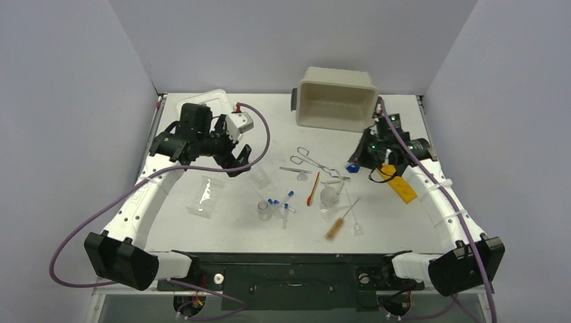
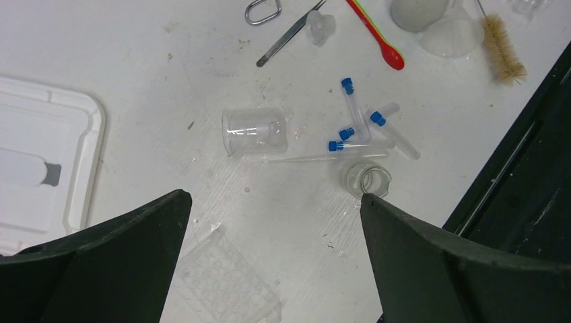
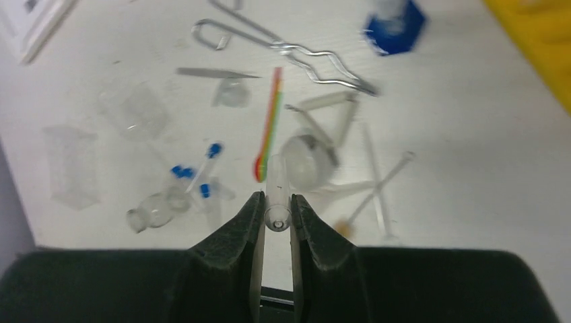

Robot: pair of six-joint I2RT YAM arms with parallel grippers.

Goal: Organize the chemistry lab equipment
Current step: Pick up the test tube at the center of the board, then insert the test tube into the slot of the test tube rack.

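The chemistry lab equipment lies scattered mid-table: a clear beaker (image 2: pixel 254 131) on its side, blue-capped tubes (image 2: pixel 357 124), a glass vial (image 2: pixel 367 178), a green-and-red spatula (image 1: pixel 314 188), wire forceps (image 1: pixel 316 161), tweezers (image 2: pixel 289 37) and a brown brush (image 1: pixel 337 225). My left gripper (image 2: pixel 273 202) hangs open above the table with nothing between its fingers, the beaker just beyond them; it is also in the top view (image 1: pixel 240 161). My right gripper (image 3: pixel 277 202) is shut on a clear tube (image 3: pixel 277 185), raised above the spatula (image 3: pixel 271 128).
A beige tub (image 1: pixel 337 97) stands at the back centre. A white lid (image 1: pixel 209 101) lies at the back left. A clear well plate (image 2: pixel 225 279) sits under my left gripper. A yellow object (image 1: pixel 402 188) and a small blue one (image 3: pixel 396 23) lie near my right arm.
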